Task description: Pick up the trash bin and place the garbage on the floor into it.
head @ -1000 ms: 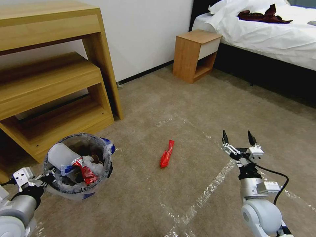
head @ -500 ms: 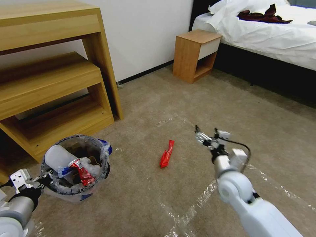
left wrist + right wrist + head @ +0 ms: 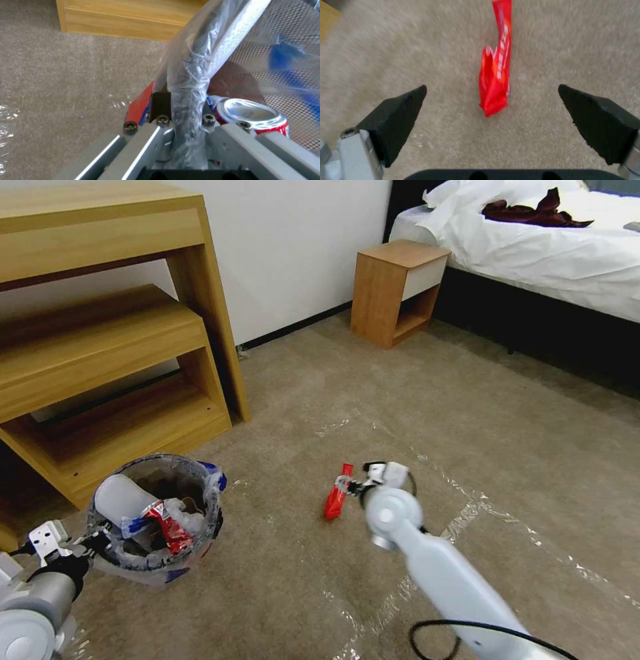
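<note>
The trash bin, round with a dark rim and a clear liner with blue patches, hangs low at the left. My left gripper is shut on its near rim. In the left wrist view the rim runs between the left gripper's jaws, and a red can lies inside. A white wad and a red wrapper also sit in the bin. One red wrapper of garbage lies on the floor. My right gripper hovers open at it; the wrapper lies between the fingertips.
A wooden shelf unit stands behind the bin at the left. A small nightstand and a bed are at the far right. Shiny tape strips cross the carpet. Open carpet lies between bin and wrapper.
My right arm has swung left and down until its open gripper reaches the red wrapper. The left gripper and the bin have barely moved.
</note>
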